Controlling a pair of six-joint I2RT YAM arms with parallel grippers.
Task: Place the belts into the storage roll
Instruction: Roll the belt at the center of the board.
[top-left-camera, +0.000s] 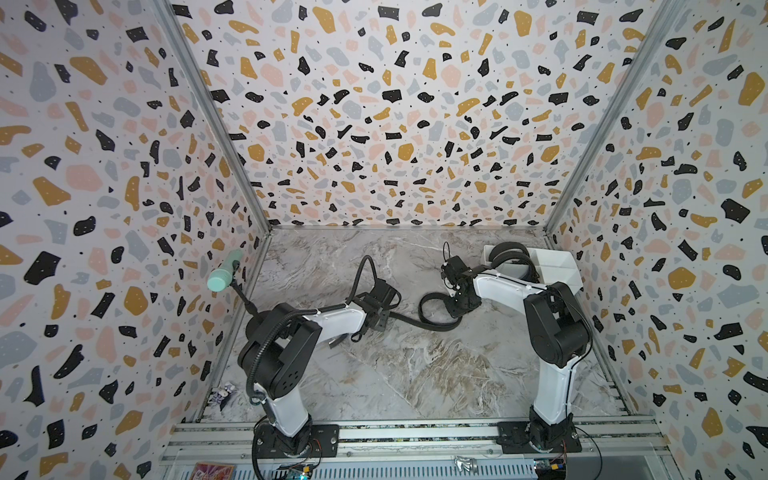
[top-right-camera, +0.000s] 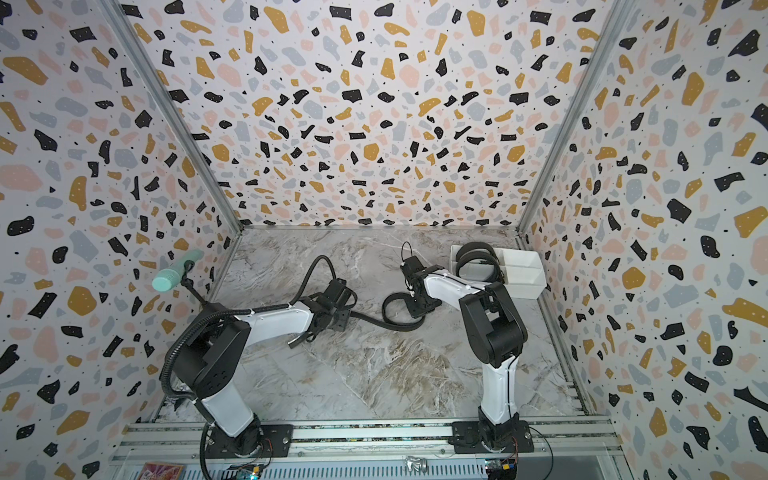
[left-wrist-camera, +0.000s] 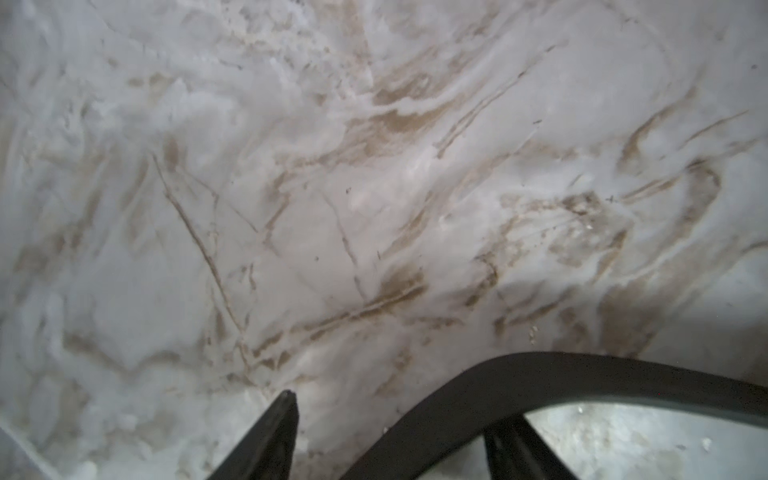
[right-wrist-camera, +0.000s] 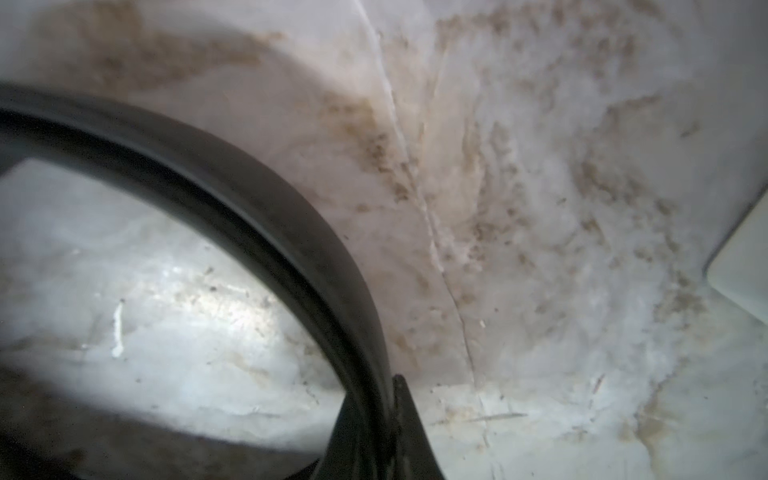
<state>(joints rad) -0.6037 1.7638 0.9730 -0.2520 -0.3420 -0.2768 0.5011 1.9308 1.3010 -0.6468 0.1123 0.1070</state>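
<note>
One black belt (top-left-camera: 409, 325) lies on the marble table between the two arms and curls into a loop (top-right-camera: 394, 309) beside the right gripper. My left gripper (left-wrist-camera: 395, 409) is open, and the belt (left-wrist-camera: 540, 374) passes between its spread fingers (left-wrist-camera: 270, 440). My right gripper (right-wrist-camera: 388, 399) is shut on the belt (right-wrist-camera: 291, 216) at the loop's near side. In both top views the left gripper (top-left-camera: 380, 322) and the right gripper (top-left-camera: 457, 309) are low over the table. The white storage roll (top-left-camera: 561, 259) stands at the back right, with coiled black belts (top-left-camera: 511, 257) in its left compartment.
A teal microphone (top-left-camera: 224, 270) on a gooseneck leans from the left wall. A ribbed cable hose (top-left-camera: 361, 270) arches over the left wrist. A corner of the white tray (right-wrist-camera: 744, 266) shows in the right wrist view. Patterned walls enclose three sides; a metal rail (top-left-camera: 415, 436) runs along the front.
</note>
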